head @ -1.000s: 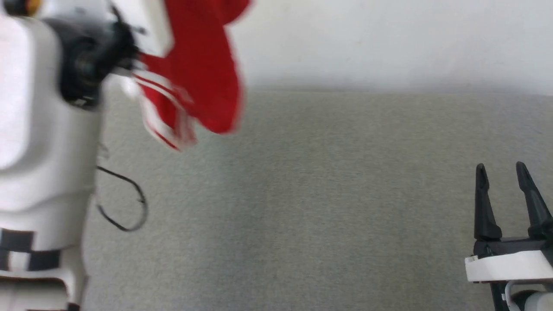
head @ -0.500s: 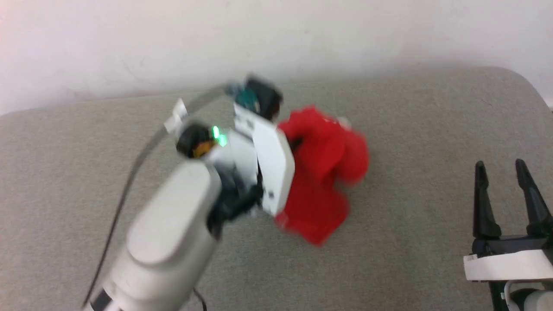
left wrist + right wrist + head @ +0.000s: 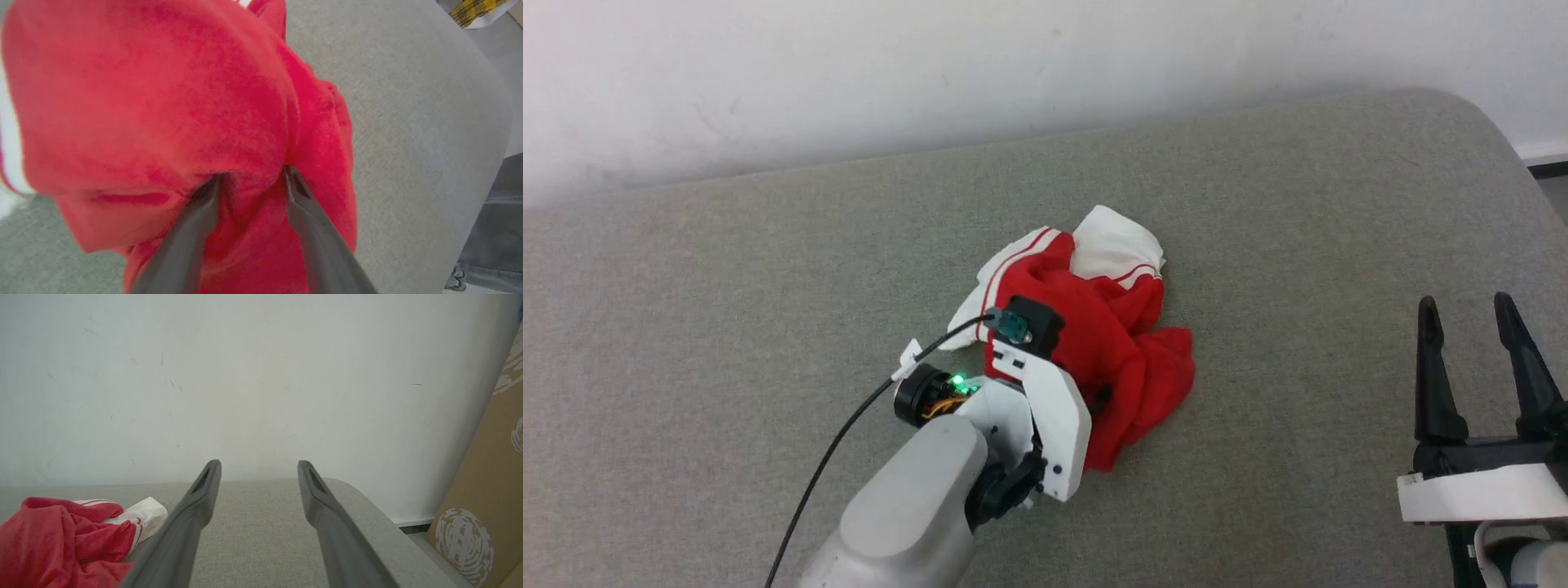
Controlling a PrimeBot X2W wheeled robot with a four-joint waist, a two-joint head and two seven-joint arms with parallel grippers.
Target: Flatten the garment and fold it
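The garment (image 3: 1111, 327) lies crumpled in a heap on the grey padded surface (image 3: 768, 286), red with white striped sleeves showing at its far side. My left arm's wrist housing (image 3: 1045, 408) sits over the heap's near left part and hides the fingers in the head view. In the left wrist view my left gripper (image 3: 252, 175) is open, its fingertips (image 3: 214, 185) pressed into the red cloth (image 3: 163, 102), which bulges between them. My right gripper (image 3: 1465, 302) stands open and empty at the lower right, well clear of the garment (image 3: 53, 539). Its fingers (image 3: 204, 490) point at the wall.
A white wall (image 3: 1013, 65) backs the surface. The surface's rounded far right corner (image 3: 1486, 122) drops to the floor. A brown patterned cardboard box (image 3: 490, 477) stands beyond that edge. A black cable (image 3: 849, 425) trails from the left wrist.
The head camera has shifted. My left arm brought the garment down from high up onto the surface, and its fingers have spread apart. The right gripper has shifted a little too.
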